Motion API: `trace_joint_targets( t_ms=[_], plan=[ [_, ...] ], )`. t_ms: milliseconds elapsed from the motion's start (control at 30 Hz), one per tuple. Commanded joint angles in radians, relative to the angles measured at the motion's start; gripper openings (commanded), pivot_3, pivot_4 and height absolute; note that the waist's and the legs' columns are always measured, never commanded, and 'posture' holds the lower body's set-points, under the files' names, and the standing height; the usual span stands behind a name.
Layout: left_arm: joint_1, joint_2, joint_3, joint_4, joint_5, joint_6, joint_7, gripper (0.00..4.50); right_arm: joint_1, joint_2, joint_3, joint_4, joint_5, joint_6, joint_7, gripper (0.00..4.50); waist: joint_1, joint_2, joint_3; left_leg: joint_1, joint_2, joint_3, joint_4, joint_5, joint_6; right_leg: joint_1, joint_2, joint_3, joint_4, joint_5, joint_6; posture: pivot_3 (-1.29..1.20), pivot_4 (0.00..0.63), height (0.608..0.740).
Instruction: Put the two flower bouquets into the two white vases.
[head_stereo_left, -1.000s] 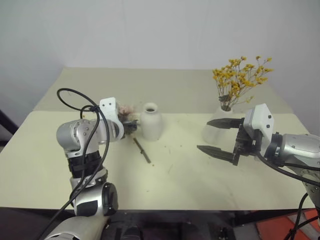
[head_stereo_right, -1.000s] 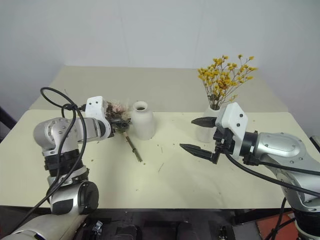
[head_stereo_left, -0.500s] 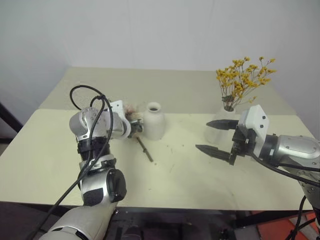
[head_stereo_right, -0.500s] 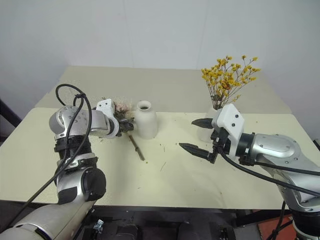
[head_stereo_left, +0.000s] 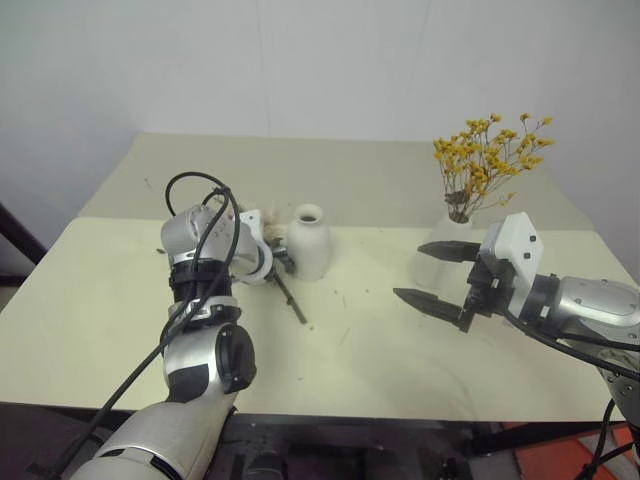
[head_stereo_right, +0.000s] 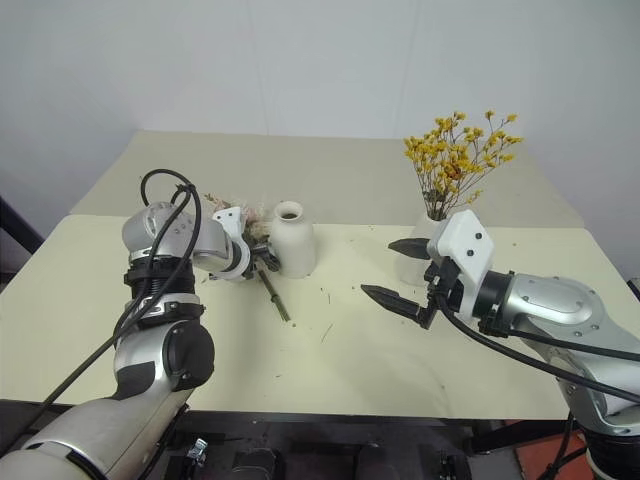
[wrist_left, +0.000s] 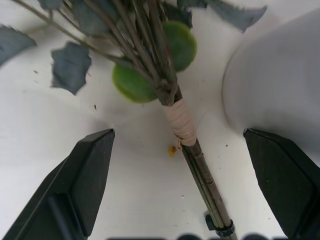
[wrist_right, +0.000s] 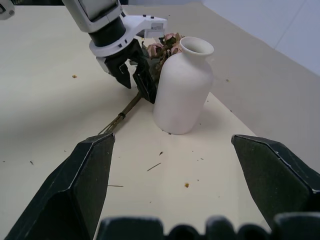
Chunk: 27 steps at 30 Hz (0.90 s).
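Left tool (wrist_right: 134, 75) stands with fingers apart, straddling the pink bouquet (wrist_left: 165, 80), which lies flat on the counter (head_stereo_left: 120, 300) just beside the rounded vase (head_stereo_left: 308, 243). Right tool (head_stereo_left: 440, 275) hangs spread and empty. Yellow bouquet (head_stereo_left: 485, 160) stands in the cone vase (head_stereo_right: 412, 262) near the counter's right edge.

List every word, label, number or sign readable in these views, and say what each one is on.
None: no text can be read in any view.
The bottle vase, the cone vase with the yellow flowers, the pink bouquet, the table and both hands, left and right, bear no lettering.
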Motion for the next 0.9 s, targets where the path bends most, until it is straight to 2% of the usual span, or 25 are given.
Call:
trace_joint_targets(
  t_ms=[33, 267, 367, 767, 900],
  plan=[
    [-0.044, 0.000, 0.010, 0.064, 0.029, -0.068, -0.008, 4.50, -0.004, -0.011, -0.028, -0.033, 0.002, 0.006, -0.007, 4.44, 0.000, 0.000, 0.000, 0.000, 0.000, 0.000, 0.000, 0.000, 0.000, 0.000, 0.000, 0.000, 0.000, 0.000, 0.001, 0.00, 0.150, 0.740],
    [-0.090, 0.029, -0.005, 0.219, 0.042, -0.169, -0.043, 4.50, 0.001, -0.016, -0.018, -0.031, -0.016, 0.007, -0.006, 4.44, 0.000, 0.000, 0.000, 0.001, 0.000, 0.000, 0.000, 0.000, 0.000, 0.001, 0.000, 0.000, 0.000, -0.001, 0.001, 0.00, 0.150, 0.740],
    [-0.101, 0.039, -0.022, 0.266, 0.044, -0.194, -0.059, 3.95, 0.004, -0.018, -0.017, -0.033, -0.020, 0.010, -0.006, 4.50, 0.000, 0.000, 0.000, 0.002, 0.000, 0.000, 0.000, 0.000, 0.000, 0.001, 0.000, 0.000, 0.000, -0.001, 0.001, 0.00, 0.150, 0.740],
    [-0.129, 0.049, 0.030, 0.346, 0.029, -0.213, -0.029, 0.20, 0.029, -0.012, -0.025, -0.053, -0.030, 0.021, -0.024, 4.50, 0.001, 0.000, 0.000, 0.001, 0.000, 0.000, 0.000, 0.000, 0.000, 0.001, 0.000, 0.000, 0.001, -0.001, 0.001, 0.00, 0.150, 0.740],
    [-0.125, 0.054, 0.047, 0.338, 0.036, -0.252, 0.014, 0.10, 0.032, -0.006, -0.019, -0.054, -0.033, 0.021, -0.034, 4.50, 0.001, 0.000, 0.000, 0.001, 0.000, 0.000, 0.000, 0.000, 0.000, 0.001, 0.000, 0.000, 0.001, 0.000, 0.002, 0.00, 0.150, 0.740]
  ],
)
